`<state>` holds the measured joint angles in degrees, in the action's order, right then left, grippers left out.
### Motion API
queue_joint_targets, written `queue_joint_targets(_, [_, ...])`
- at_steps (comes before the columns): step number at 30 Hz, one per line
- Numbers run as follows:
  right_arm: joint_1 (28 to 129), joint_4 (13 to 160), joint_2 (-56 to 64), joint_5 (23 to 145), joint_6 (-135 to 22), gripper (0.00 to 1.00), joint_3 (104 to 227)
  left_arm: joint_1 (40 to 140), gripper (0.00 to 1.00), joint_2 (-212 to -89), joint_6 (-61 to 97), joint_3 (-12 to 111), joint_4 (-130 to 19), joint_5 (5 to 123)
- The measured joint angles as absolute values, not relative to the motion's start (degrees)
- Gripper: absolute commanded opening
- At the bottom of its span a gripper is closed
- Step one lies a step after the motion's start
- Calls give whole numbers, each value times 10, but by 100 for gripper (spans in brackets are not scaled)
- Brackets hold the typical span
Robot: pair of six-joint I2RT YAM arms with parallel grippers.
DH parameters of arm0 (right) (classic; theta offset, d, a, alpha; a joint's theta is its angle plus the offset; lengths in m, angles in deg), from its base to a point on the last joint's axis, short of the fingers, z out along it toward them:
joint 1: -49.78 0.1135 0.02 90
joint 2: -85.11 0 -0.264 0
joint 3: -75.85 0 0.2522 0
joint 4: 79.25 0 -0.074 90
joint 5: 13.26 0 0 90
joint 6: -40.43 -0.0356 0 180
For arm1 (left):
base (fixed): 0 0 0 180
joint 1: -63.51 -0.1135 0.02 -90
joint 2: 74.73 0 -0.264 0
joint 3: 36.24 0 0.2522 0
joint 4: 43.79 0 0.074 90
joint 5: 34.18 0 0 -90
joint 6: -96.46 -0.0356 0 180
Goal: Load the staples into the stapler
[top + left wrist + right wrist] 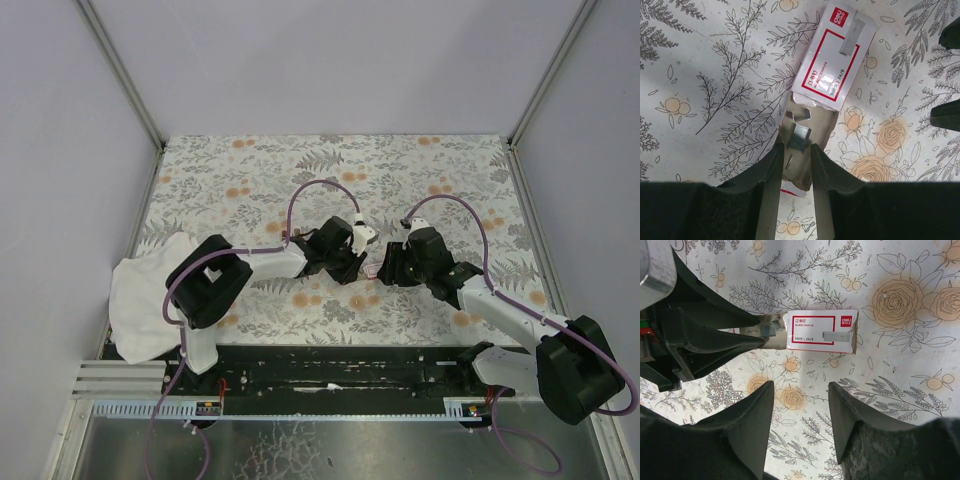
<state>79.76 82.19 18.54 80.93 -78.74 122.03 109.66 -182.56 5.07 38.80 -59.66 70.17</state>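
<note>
The staples' box (832, 57) is white-labelled with a red border and lies flat on the floral table; it also shows as the box (822, 331). Its tan inner tray (827, 127) is slid out toward my left gripper (794, 156). A grey strip of staples (801, 137) lies in the tray just ahead of the fingertips. The left jaws stand narrowly apart over the tray, with one loose staple (789, 160) between them and nothing clamped. My right gripper (801, 390) hangs open and empty on the right side of the box. The stapler is out of view.
A crumpled white cloth (150, 295) lies at the table's left edge. In the top view the two grippers meet nose to nose at mid-table, the left gripper (358, 258) and the right gripper (385, 265). The right gripper's dark fingers (947, 115) show at the left wrist view's right edge.
</note>
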Motion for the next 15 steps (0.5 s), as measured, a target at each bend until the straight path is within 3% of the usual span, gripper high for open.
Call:
queue_joint_targets(7, [797, 822, 185, 809, -787, 54, 1220, 1097, 26, -1832, 50, 393, -588, 702])
queue_joint_targets(15, [797, 822, 189, 809, -787, 54, 1218, 1096, 15, -1838, 43, 395, -578, 708])
